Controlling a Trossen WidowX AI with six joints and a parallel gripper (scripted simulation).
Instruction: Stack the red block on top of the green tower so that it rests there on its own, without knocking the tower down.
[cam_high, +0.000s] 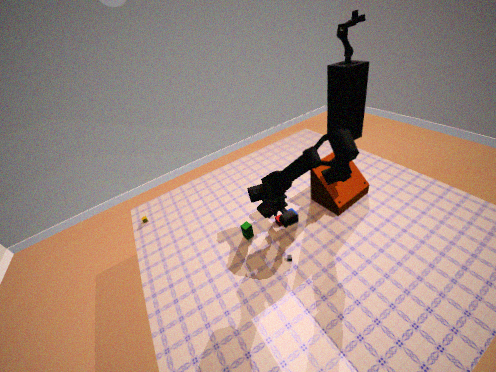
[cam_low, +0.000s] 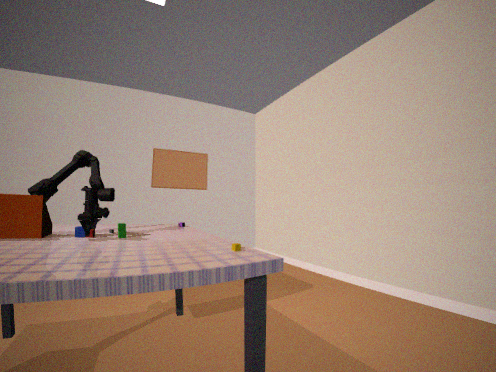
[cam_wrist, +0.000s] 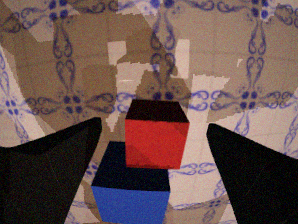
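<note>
Top view: the black arm is reaching down from its orange base so the hand is hanging low over the table. The red block is peeking out directly beneath the hand, touching or nearly touching a blue block. The green tower is standing apart on the hand's far side from the blue block.

Exterior view: the hand is pointing straight down at the table, its tips level with the red block. The blue block is sitting just beside it; the green tower is standing upright, near, on the other side.

Wrist view: the red block is sitting centred between the two dark fingers, with a gap showing on each side. The blue block is showing just below it in the picture, partly hidden by it.

Hand state: partly narrowed but not touching the block, holding nothing.

Key relation: the red block is lying squarely between the fingers, so closing should catch it; the tower is waiting off to one side.
</note>
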